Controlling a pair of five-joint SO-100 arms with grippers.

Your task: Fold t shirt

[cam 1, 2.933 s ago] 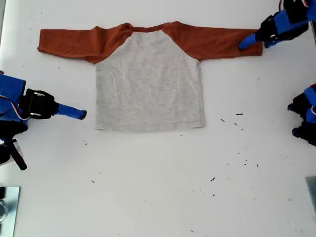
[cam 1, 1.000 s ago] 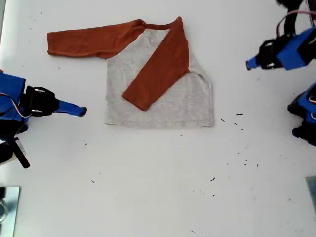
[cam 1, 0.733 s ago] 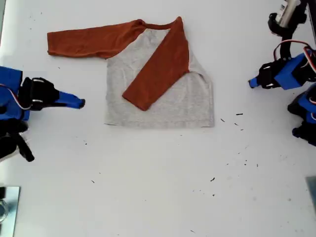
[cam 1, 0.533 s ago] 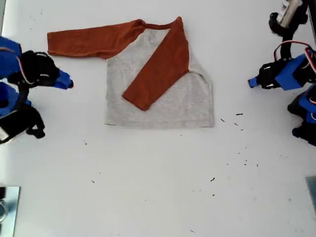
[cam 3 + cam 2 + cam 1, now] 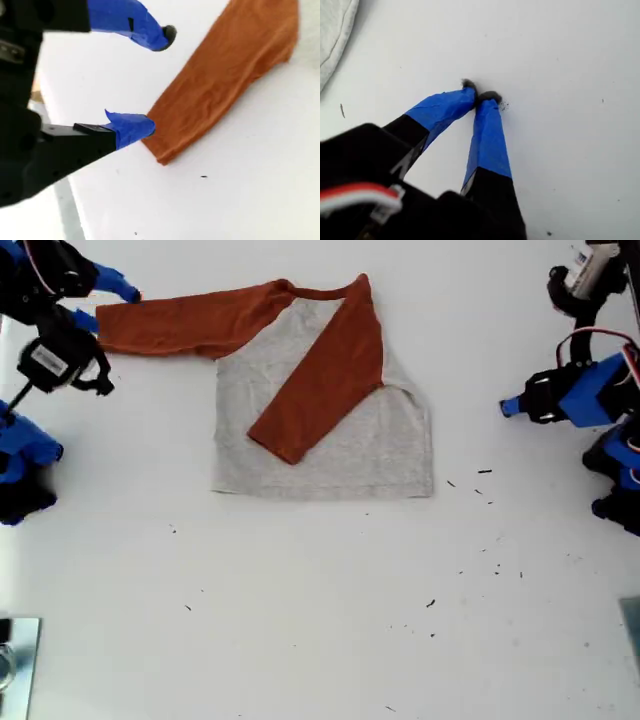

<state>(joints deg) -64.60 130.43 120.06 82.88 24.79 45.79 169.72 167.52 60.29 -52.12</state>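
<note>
We see a white table [image 5: 300, 620] with dark specks [image 5: 485, 472] scattered toward four o'clock, and a metallic object [image 5: 15, 660] at eight o'clock.

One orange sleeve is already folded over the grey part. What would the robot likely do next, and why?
Probably close my second gripper on the cuff of the outstretched sleeve. Its jaws are open right at that cuff, and this sleeve still lies flat on the table.
</note>
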